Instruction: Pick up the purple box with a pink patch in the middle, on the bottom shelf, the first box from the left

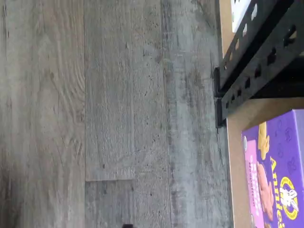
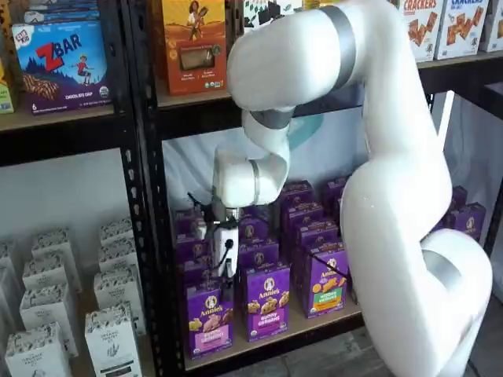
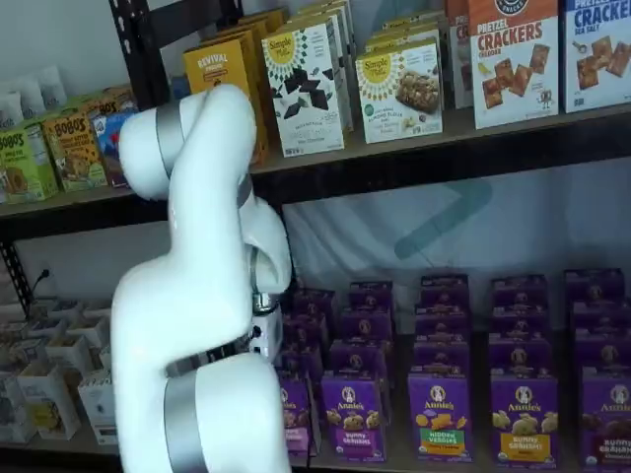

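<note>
Purple box [image 2: 209, 316] with the pink patch stands upright at the front of the bottom shelf [image 2: 275, 339], at the left end of the front row of purple Annie's cartons, just right of the black perforated upright [image 2: 145, 236]. In the other shelf view it is mostly hidden behind the white arm [image 3: 202, 296], with only a strip of it [image 3: 296, 414] showing beside the arm's lower link.

Left of that upright, white cartons [image 2: 110, 338] with grey tops fill the neighbouring bay, and a blue ZBAR box [image 2: 59, 67] sits on the shelf above them.

Right of the upright, the gripper [image 2: 226, 263] hangs nose-down above the purple box, in front of the cartons stacked behind it. Its white body and a black cable show, but the fingers blend into the dark boxes behind, so the shelf views hardly show them; the jaws seem to stand wide apart, with nothing between them.

Next right of the purple box comes a purple carton with a purple-white label [image 2: 267, 302], then 1 with a green patch [image 2: 326, 283]. The arm's large white links cover the right part of the bay.

In the wrist view, grey wood-look floor [image 1: 109, 114] fills most of the picture; the black perforated beam [image 1: 256, 52] and tan board edge [image 1: 237, 156] show to one side, with the purple box [image 1: 280, 166] lying sideways in the picture, pink patch visible.
</note>
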Controlling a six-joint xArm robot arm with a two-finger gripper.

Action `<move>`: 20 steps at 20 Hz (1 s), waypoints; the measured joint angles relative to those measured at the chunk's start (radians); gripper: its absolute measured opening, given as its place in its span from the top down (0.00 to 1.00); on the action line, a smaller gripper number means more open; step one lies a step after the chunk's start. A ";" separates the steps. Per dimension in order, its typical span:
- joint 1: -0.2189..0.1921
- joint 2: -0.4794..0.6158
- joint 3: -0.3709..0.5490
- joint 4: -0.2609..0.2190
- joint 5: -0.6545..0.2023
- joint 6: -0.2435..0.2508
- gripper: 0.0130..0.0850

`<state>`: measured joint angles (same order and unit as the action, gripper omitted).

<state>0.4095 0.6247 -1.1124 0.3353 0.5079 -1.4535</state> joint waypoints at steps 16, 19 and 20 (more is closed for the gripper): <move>-0.004 0.004 0.013 0.098 -0.051 -0.096 0.00; -0.003 0.018 0.004 0.116 -0.068 -0.112 0.00; -0.003 0.023 0.000 0.120 -0.073 -0.117 0.00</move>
<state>0.4066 0.6479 -1.1123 0.4557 0.4346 -1.5701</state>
